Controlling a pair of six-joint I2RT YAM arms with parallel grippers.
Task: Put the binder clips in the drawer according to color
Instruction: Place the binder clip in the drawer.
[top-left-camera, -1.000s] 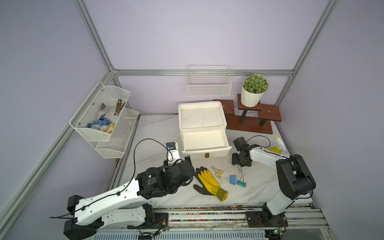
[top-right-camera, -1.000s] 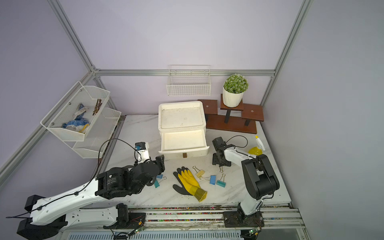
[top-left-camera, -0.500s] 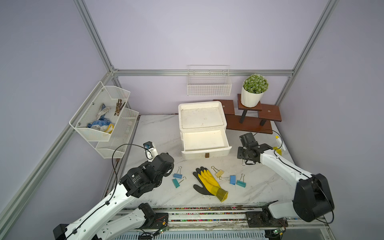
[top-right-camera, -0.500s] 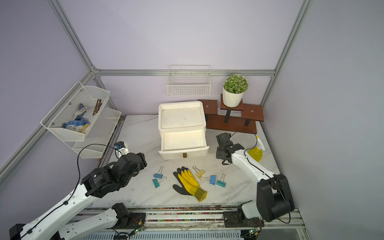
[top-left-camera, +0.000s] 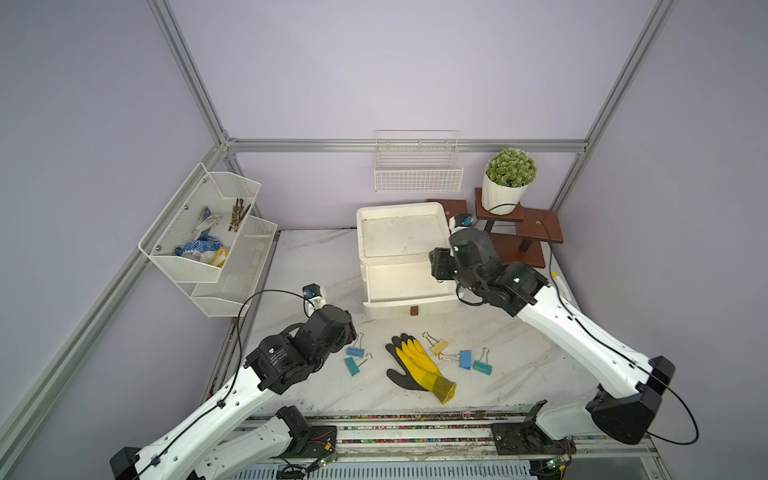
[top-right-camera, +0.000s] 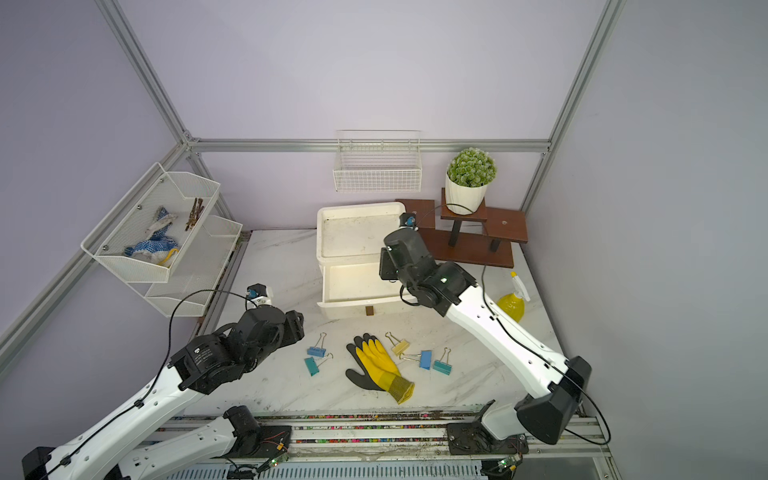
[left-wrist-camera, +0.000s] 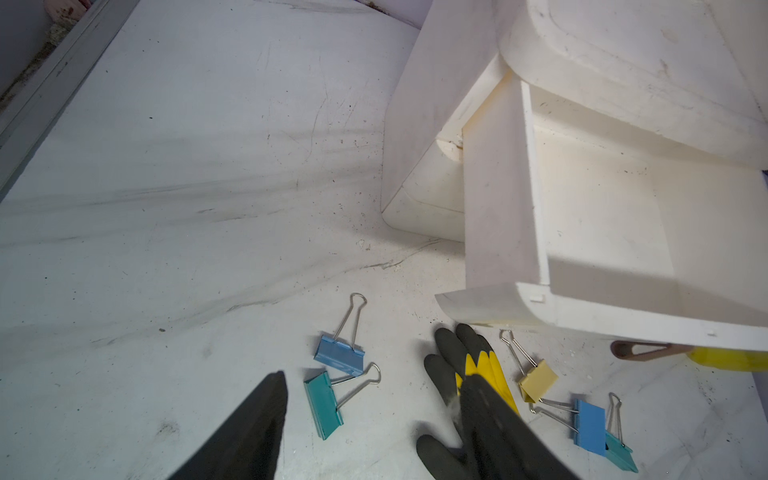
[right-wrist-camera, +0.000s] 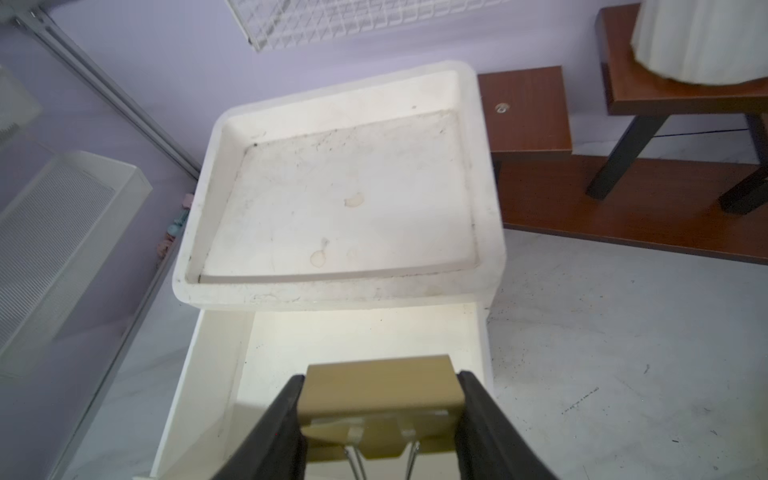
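My right gripper (right-wrist-camera: 380, 401) is shut on a pale yellow binder clip (right-wrist-camera: 378, 388) and hangs over the right side of the pulled-out drawer (top-left-camera: 409, 286) of the white unit (top-left-camera: 401, 232). In both top views the wrist (top-left-camera: 441, 268) hides that clip. On the table lie a blue clip (top-left-camera: 355, 352) and a teal one (top-left-camera: 352, 366) left of the glove. Right of the glove lie a yellow clip (top-left-camera: 439, 347), a blue clip (top-left-camera: 465, 359) and a teal clip (top-left-camera: 482, 367). My left gripper (left-wrist-camera: 374, 380) is open above the table, with nothing between its fingers.
A yellow-and-black glove (top-left-camera: 417, 368) lies between the two groups of clips. A yellow spray bottle (top-right-camera: 513, 303) stands right of the drawer unit. Behind it is a wooden stand (top-left-camera: 519, 237) with a potted plant (top-left-camera: 509, 178). Wire baskets hang at the left (top-left-camera: 208, 232) and the back wall (top-left-camera: 417, 174).
My right gripper closed on the yellow clip, rose from the table right of the unit and swung over the open drawer. My left gripper drew back leftward from the glove.
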